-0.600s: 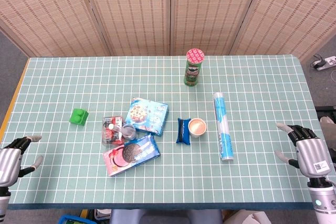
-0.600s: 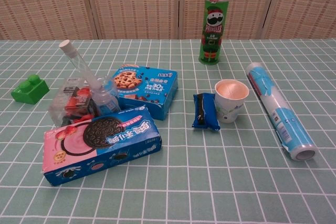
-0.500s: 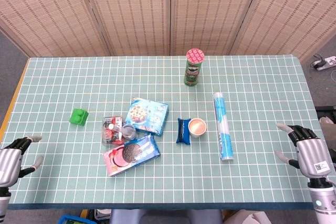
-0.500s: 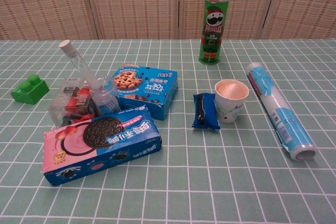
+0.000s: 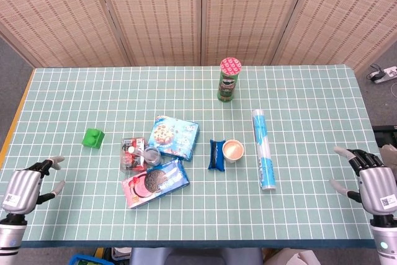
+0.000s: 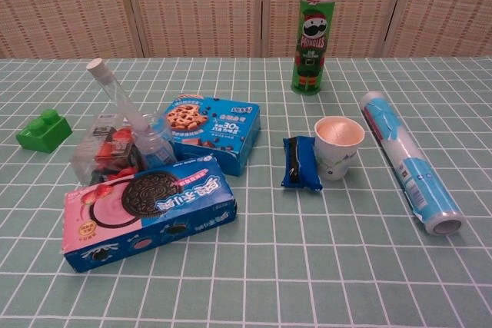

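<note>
You are looking at bare table point(image 5: 298, 215) along the lower edge and both sides of the head view, open for either hand. The cluster at centre is blocking the middle: pink cookie box point(image 5: 155, 182), blue cookie box point(image 5: 174, 136), paper cup point(image 5: 233, 150), long blue tube point(image 5: 263, 149).

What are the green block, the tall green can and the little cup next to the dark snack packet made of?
Green block: looks like glossy moulded plastic, with studs on top. Tall green can: probably printed cardboard tube with a pale, foil-like top; hard to confirm. Little cup: appears to be thin printed paper or plastic, matte white with a rolled rim.
</note>
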Available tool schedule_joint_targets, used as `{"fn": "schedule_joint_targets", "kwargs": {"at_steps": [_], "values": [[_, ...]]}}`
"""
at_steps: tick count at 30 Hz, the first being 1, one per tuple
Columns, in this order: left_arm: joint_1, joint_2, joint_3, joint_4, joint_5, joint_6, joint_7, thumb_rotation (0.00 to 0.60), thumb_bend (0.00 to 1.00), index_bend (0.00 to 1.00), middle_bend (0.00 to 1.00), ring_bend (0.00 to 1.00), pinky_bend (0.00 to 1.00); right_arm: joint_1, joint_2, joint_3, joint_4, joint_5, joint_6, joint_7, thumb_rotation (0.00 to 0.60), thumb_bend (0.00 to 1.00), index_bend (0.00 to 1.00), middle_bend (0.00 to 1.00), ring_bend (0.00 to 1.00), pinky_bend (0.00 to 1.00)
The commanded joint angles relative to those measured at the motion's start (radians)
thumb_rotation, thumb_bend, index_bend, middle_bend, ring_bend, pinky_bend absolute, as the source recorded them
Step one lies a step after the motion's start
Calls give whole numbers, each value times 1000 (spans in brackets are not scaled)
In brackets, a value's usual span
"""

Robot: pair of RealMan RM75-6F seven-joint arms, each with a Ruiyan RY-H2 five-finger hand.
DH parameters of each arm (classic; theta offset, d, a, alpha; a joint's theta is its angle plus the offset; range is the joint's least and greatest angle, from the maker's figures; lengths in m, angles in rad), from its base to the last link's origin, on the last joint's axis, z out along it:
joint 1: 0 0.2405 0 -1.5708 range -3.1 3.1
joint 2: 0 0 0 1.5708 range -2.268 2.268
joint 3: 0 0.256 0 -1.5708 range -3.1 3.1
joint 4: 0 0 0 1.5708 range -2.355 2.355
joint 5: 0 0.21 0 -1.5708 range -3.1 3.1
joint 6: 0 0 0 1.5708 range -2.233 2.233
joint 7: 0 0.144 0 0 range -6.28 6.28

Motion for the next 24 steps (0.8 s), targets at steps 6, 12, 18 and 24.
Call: {"fn": "schedule_joint_targets", "kwargs": {"at_steps": [6,12,18,24], "values": [[-60,-19,-12,-70,-33,-98,180,600,318,293,992,960,1000,-2,15,-1,3,-2,0,39,600,52,276,362,294,349],[-113,-29,-30,-122,-85,-184,291,600,355,262,1000,987,1000,-5,27,0,5,1,3,71,600,52,276,362,294,349],[-161,-52,-44,-163,-132,-246,416,600,361,170,1000,991,1000,-6,35,0,9,6,-1,95,600,52,276,362,294,349],[-198,-84,-55,-179,-177,-277,516,600,361,82,1000,990,1000,-10,40,1,10,7,4,109,600,53,276,362,294,349]]}}
